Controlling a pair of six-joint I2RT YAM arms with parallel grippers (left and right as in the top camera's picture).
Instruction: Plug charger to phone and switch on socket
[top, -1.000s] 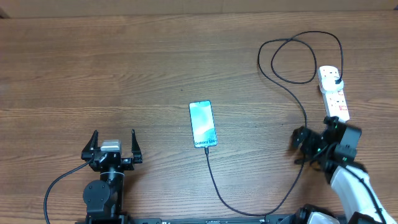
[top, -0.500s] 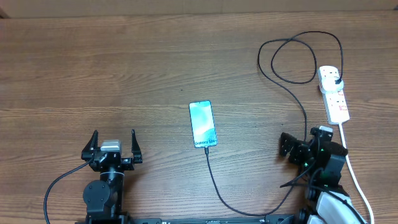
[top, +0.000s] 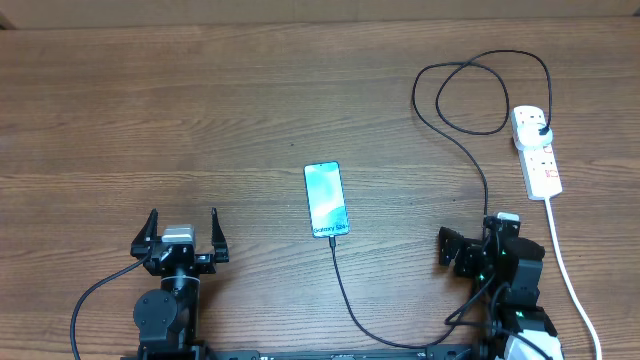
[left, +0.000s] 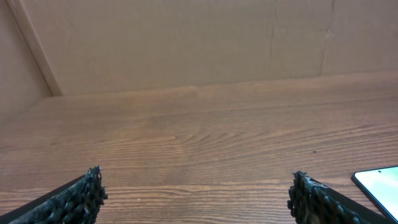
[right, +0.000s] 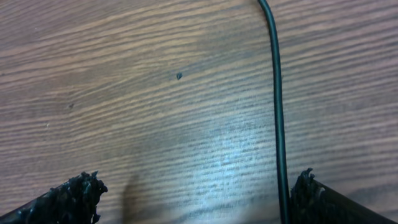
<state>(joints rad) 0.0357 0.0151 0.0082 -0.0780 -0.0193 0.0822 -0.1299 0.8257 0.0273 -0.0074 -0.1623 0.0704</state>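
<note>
Charger (right: 278, 106) in socket (top: 540, 165), reaching phone (top: 326, 198)

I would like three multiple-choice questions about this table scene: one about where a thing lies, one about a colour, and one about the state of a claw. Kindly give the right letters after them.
1. Where on the table does the power strip lie?
A. on the right side
B. on the left side
C. in the middle

2. What colour is the charger cable?
A. white
B. black
C. red

3. In what state is the left claw?
A. shut on the charger cable
B. open, holding nothing
C. shut, holding nothing

Answers:
1 A, the overhead view shows it near the right edge.
2 B, it shows black against the wood.
3 B, its fingers stand wide apart with only bare wood between them.
</note>
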